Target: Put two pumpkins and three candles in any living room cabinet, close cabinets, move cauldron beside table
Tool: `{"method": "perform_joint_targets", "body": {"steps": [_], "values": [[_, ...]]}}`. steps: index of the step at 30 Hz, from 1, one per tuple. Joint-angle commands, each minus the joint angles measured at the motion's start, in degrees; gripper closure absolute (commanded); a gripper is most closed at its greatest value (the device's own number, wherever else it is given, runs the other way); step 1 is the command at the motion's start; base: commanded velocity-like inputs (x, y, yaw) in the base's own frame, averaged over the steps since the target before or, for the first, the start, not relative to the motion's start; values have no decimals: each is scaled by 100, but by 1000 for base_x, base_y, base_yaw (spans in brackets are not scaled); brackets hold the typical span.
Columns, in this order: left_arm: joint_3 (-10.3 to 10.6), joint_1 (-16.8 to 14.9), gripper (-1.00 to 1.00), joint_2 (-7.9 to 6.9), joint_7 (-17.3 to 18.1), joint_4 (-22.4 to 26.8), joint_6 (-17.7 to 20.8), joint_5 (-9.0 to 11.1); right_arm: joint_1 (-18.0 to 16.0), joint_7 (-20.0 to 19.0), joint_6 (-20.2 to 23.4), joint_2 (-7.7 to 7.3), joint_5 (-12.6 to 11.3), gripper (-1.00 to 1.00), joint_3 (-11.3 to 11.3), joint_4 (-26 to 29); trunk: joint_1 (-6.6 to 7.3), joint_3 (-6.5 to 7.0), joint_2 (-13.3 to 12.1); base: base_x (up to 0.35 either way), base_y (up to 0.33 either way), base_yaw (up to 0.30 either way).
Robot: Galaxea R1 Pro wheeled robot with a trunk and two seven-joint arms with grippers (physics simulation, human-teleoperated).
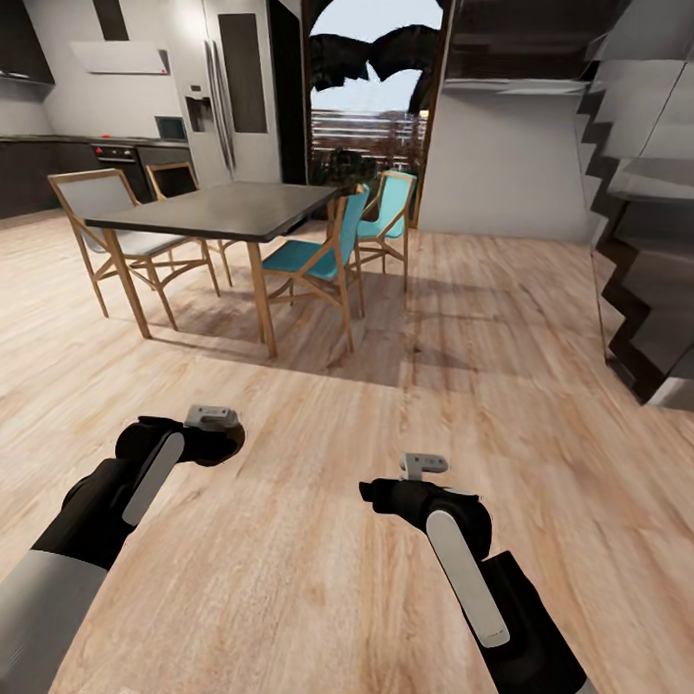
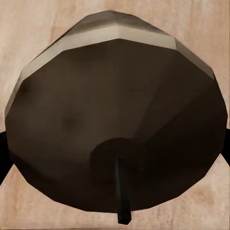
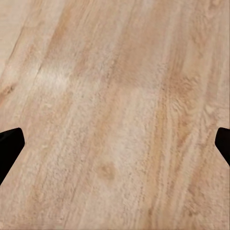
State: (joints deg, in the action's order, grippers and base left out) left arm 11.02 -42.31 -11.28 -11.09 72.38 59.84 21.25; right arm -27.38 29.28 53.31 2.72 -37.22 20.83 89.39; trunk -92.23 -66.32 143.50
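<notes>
**Candle in the left jaws, robot on open floor**

Nearest, in the left wrist view, a candle [image 2: 120, 120] sits between the left gripper's [image 2: 115, 158] two dark fingers [image 2: 4, 153], its wick [image 2: 122, 191] pointing toward the camera and a paler band along its far edge; the jaws are closed on it. Pale wood floor [image 2: 28, 206] shows around it. In the right wrist view the right gripper's [image 3: 115, 143] dark fingertips [image 3: 9, 143] stand wide apart at the picture's two edges, with bare planks between them: those jaws are open and hold nothing.

From the head view, both arms reach forward low over the floor [image 1: 310, 546], the left gripper [image 1: 212, 434] on the left and the right gripper [image 1: 397, 484] toward the middle, well apart from each other.

Farther off stands a dark-topped dining table [image 1: 227, 209] on wooden legs, with two teal chairs [image 1: 325, 256] on its right side and two grey-seated chairs [image 1: 106, 214] at its left. Behind it are the kitchen counter [image 1: 54, 142], a refrigerator [image 1: 226, 78] and a tall window [image 1: 371, 88]. A dark staircase [image 1: 650, 258] climbs at the right.
</notes>
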Motion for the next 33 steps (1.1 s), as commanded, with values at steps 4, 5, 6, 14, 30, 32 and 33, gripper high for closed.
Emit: {"method": "perform_joint_targets", "body": {"steps": [4, 5, 6, 14, 30, 32, 33], "values": [[15, -5, 100, -5, -55, 4, 16, 45, -4, 60, 12, 0, -57, -100, 2, 8, 1, -14, 2, 0, 0, 280], [15, -5, 100, -5, -54, 4, 16, 45, -4, 60, 12, 0, -57, -100, 2, 8, 1, -16, 2, 0, 0, 280], [15, -5, 100, -5, -54, 4, 16, 46, -4, 60, 12, 0, -57, -100, 4, 8, 1, -19, 2, 0, 0, 280], [15, -5, 100, -5, -57, 3, 16, 43, -4, 60, 12, 0, -57, -100, 6, 8, 1, -37, 2, 0, 0, 280], [15, -5, 100, -5, -56, -19, 16, 46, -4, 60, 12, 0, -57, -100, 9, 8, 1, -73, 2, -85, 21, 280], [15, -5, 100, -5, -57, -21, 16, 46, -4, 60, 12, 0, -57, -100, 9, 6, 1, -78, 2, -129, 90, 280], [15, -5, 100, -5, -58, -21, 16, 46, -4, 60, 12, 0, -57, -100, 9, 5, 1, -80, 2, -127, 93, 280]]}}
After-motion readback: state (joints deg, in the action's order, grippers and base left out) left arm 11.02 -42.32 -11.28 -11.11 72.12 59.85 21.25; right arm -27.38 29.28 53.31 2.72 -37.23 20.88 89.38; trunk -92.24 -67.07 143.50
